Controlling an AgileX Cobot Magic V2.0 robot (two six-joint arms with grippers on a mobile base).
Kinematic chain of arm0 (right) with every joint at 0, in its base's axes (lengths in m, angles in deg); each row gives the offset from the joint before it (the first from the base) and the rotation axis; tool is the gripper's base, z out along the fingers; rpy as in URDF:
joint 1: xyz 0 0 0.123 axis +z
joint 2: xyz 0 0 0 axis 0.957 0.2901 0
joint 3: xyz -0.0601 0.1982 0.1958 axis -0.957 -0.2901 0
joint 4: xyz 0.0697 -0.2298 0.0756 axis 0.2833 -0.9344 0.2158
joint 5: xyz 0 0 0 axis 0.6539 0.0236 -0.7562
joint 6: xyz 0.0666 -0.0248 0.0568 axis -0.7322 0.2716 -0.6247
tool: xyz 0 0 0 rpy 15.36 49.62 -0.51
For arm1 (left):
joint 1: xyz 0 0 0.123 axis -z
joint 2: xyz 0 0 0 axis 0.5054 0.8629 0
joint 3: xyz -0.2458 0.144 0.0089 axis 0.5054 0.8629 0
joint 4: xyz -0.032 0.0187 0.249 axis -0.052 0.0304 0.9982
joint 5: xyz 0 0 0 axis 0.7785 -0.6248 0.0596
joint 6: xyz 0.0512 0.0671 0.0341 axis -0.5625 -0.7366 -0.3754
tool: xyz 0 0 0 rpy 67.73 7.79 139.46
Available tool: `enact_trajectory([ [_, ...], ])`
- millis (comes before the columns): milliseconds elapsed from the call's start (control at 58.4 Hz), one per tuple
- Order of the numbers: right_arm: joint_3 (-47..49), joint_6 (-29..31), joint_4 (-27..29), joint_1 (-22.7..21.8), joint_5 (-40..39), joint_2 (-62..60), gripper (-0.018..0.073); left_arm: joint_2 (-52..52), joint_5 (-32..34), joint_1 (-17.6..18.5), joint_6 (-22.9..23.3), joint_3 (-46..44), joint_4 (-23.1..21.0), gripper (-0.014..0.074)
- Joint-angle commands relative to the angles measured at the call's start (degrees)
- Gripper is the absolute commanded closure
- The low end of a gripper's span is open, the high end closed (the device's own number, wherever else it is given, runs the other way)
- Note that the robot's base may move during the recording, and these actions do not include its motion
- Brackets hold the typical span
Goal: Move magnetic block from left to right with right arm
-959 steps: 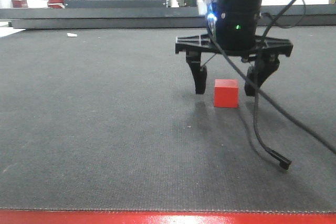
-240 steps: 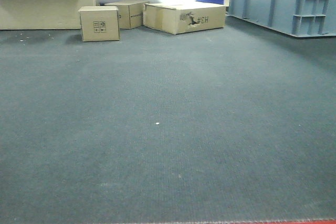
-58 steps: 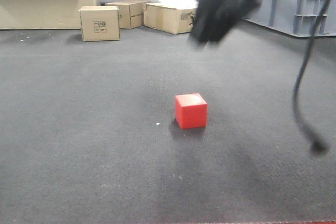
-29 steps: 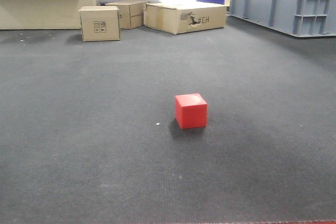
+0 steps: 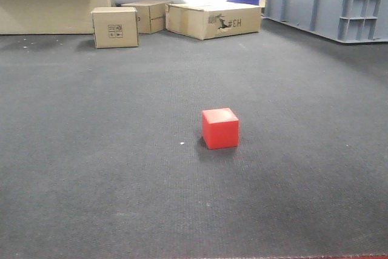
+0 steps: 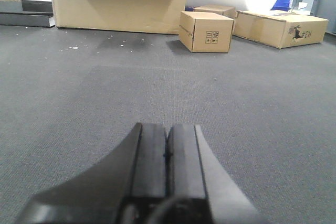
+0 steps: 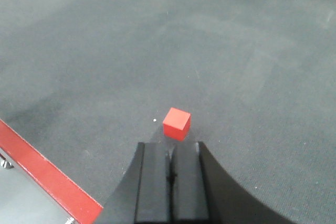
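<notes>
Magnetic block (image 5: 220, 128) is sitting alone on the dark grey carpet (image 5: 121, 168), roughly mid-floor in the front view; it is a small bright-red cube with smooth matte faces, crisp edges and no markings. A tiny white speck is lying on the pile just to its left. The carpet is showing a fine ribbed weave with faint lighter scuffing. A red strip (image 7: 47, 174) is bordering the near edge of the carpet, running diagonally across the lower left of the right wrist view.

In that view the right gripper (image 7: 170, 174) is hanging above the floor with its two flat black fingers pressed together and nothing between them. The block (image 7: 176, 124) is lying on the carpet just ahead of the fingertips, apart from them and not touched.

In the left wrist view the left gripper (image 6: 168, 153) is likewise holding its black fingers together, empty, pointing across open carpet; the block is not appearing in this view.

Farther back, a small brown cardboard box (image 5: 114, 26) bearing printed handling symbols is standing on the carpet. Behind it a second cardboard box (image 5: 145, 16) and a long, low cardboard box (image 5: 213, 20) with a torn hole in its face are resting near the back wall. At far right a large blue-grey ribbed plastic crate (image 5: 330, 1) is standing.
</notes>
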Motion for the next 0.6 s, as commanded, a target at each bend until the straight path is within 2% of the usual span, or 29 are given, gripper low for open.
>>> enact_trajectory([
  [0,1.3,0.2,0.3,-0.4,-4.9,0.1,0.0503,-0.6,4.8,0.3,0.3,0.5,-0.3,0.0722],
  [171,1.3,0.2,0.3,-0.4,-5.0,0.1,0.0503,-0.6,4.8,0.3,0.3,0.5,-0.3,0.0722],
  [274,-0.2,0.2,-0.5,-1.0,-8.9,-0.1,0.0503,-0.6,4.8,0.3,0.3,0.5,-0.3,0.0722],
  [377,-5.1,0.2,-1.3,-5.5,-17.1,-3.1,0.0503,-0.6,4.8,0.3,0.3,0.5,-0.3,0.0722],
  [496,-14.6,0.2,-1.4,-13.8,-27.0,-10.7,0.0503,-0.6,4.8,0.3,0.3,0.5,-0.3,0.0722],
  [582,-21.6,0.2,-2.1,-19.1,-30.7,-16.2,0.0503,-0.6,4.8,0.3,0.3,0.5,-0.3,0.0722],
])
